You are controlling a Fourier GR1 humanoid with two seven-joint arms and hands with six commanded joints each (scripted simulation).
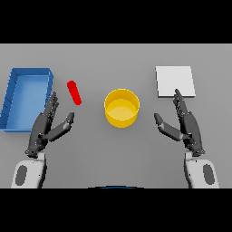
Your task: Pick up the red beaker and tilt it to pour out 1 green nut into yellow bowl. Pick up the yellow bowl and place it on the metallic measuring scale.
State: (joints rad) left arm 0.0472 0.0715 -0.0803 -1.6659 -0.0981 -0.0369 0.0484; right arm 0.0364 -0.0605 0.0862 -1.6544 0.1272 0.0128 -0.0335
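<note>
A slim red beaker (74, 92) stands upright on the grey table, left of centre. At the centre stands the yellow bowl (121, 108); I see nothing inside it. A pale square measuring scale (175, 81) lies flat at the far right. My left hand (46, 126) is open, its fingertips a short way below and left of the beaker, not touching it. My right hand (186, 123) is open too, its fingertips close to the near edge of the scale, right of the bowl. No green nut shows.
A blue rectangular bin (11, 99) stands at the far left, just left of my left hand.
</note>
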